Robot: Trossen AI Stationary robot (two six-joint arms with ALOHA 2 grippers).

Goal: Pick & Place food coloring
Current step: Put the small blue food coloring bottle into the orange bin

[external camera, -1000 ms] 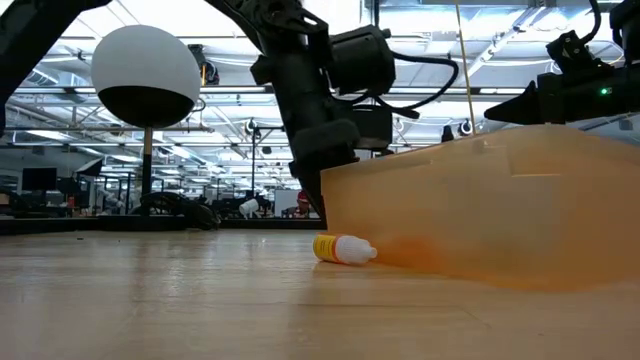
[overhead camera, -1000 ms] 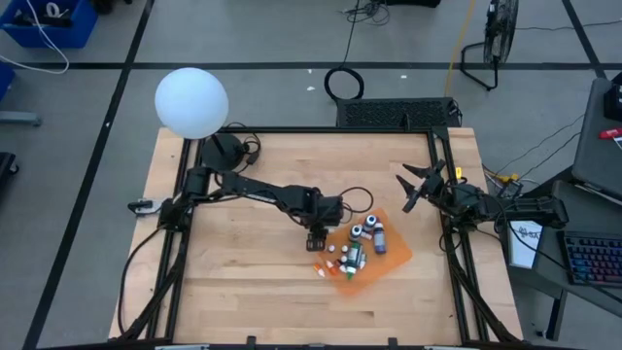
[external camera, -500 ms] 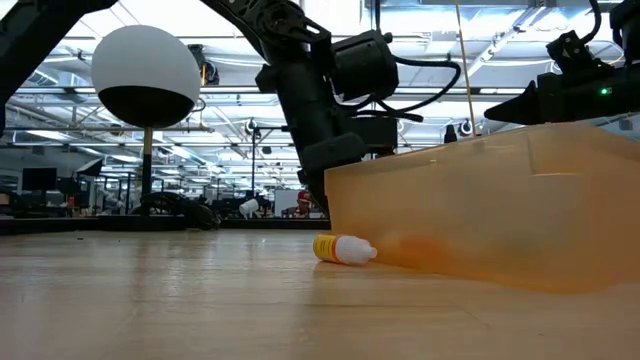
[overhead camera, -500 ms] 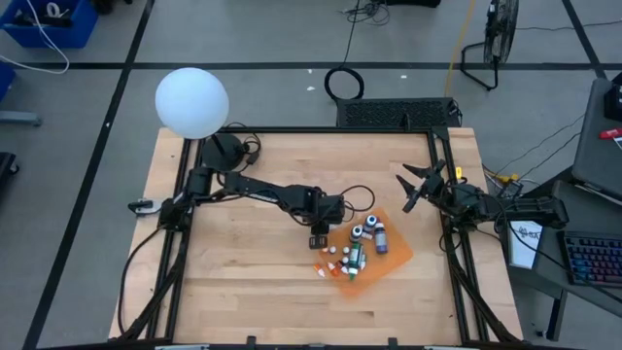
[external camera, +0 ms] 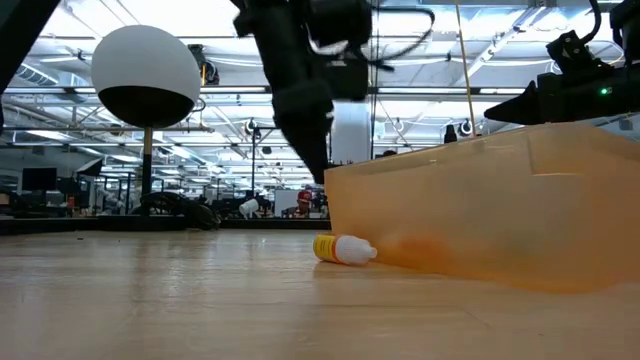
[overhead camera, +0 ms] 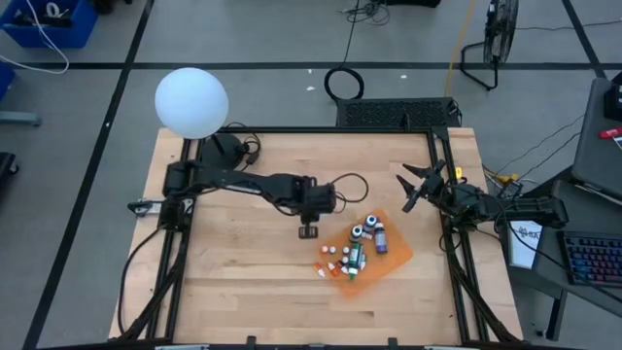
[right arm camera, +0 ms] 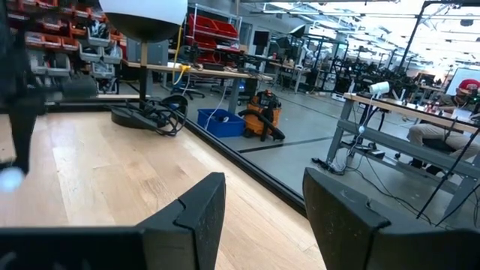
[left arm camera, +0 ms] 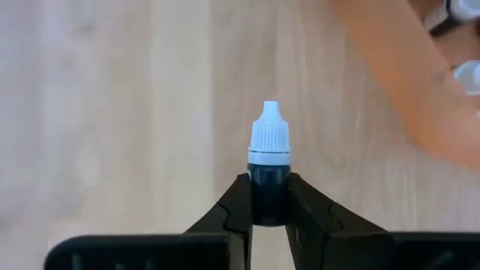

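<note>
Several small food coloring bottles (overhead camera: 356, 251) lie on an orange sheet (overhead camera: 389, 261) right of the table's middle; in the low view it shows as a translucent orange wall (external camera: 500, 215). A yellow bottle (external camera: 343, 249) lies on its side on the wood beside the sheet. Just left of the sheet, my left gripper (overhead camera: 308, 231) is shut on a dark bottle with a white cap (left arm camera: 269, 133). By the far right edge, my right gripper (overhead camera: 413, 187) stands open with nothing between its fingers (right arm camera: 187, 217). My left gripper pinches the bottle's dark body (left arm camera: 268, 180) between its two fingers, coming from above. The white cap end sticks out past the fingertips. The bottle is lifted clear of the table.
A white globe lamp (overhead camera: 191, 102) stands at the far left corner, with cables at its foot. A black frame (overhead camera: 457, 253) runs along the table's right edge.
My left gripper has shut on the dark bottle by the orange sheet's left edge. It has then risen and drawn slightly toward the table's left and far side, lifting the bottle clear of the table.
</note>
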